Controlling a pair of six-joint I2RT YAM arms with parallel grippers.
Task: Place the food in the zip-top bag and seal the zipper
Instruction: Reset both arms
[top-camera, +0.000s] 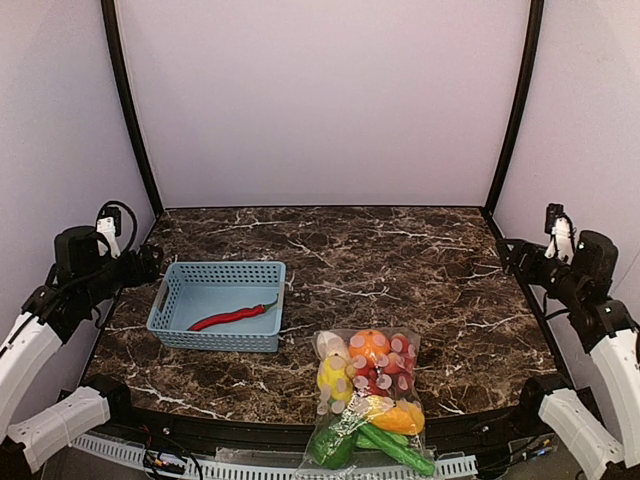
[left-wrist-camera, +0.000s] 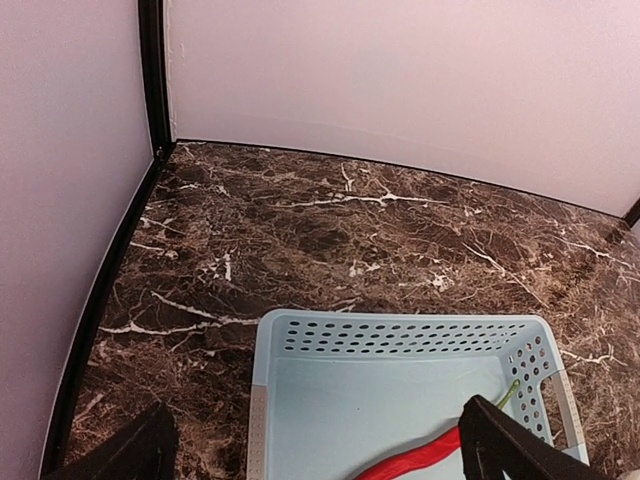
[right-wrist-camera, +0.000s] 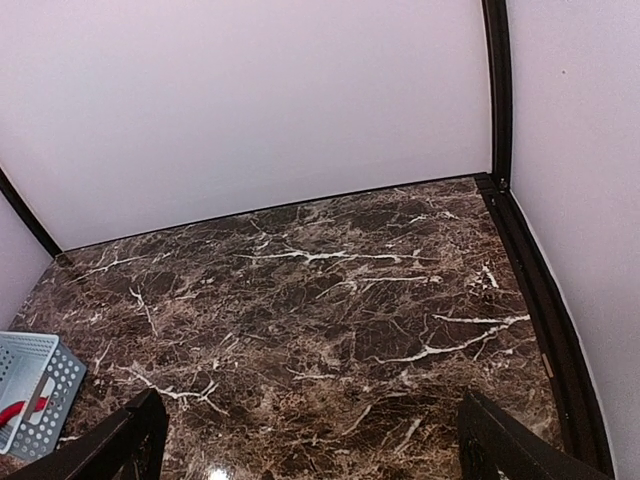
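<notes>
Loading nearly done — zip-top bag (top-camera: 368, 395), right of basket (top-camera: 225, 269) and nearer arms, holds most food; red chili (top-camera: 232, 316) alone inside basket. Both claws released, empty: left gripper (top-camera: 148, 263) just left of basket, right gripper (top-camera: 512, 256) far right of it. Next: left arm lifts chili, bags it — then zipper, not discernible here, pressed shut.

A dark brown marble-patterned surface (top-camera: 400, 270) with white veins fills the middle of the top view. Plain pale lilac wall panels (top-camera: 320, 100) close it in at the back, left and right. Thin black corner posts (top-camera: 128, 110) rise in the upper left and upper right, where the panels meet. A black rim (top-camera: 250, 428) edges the surface along the bottom of the frame. The light is soft and even, with one small glare spot (right-wrist-camera: 212, 474) low in the right wrist view.
</notes>
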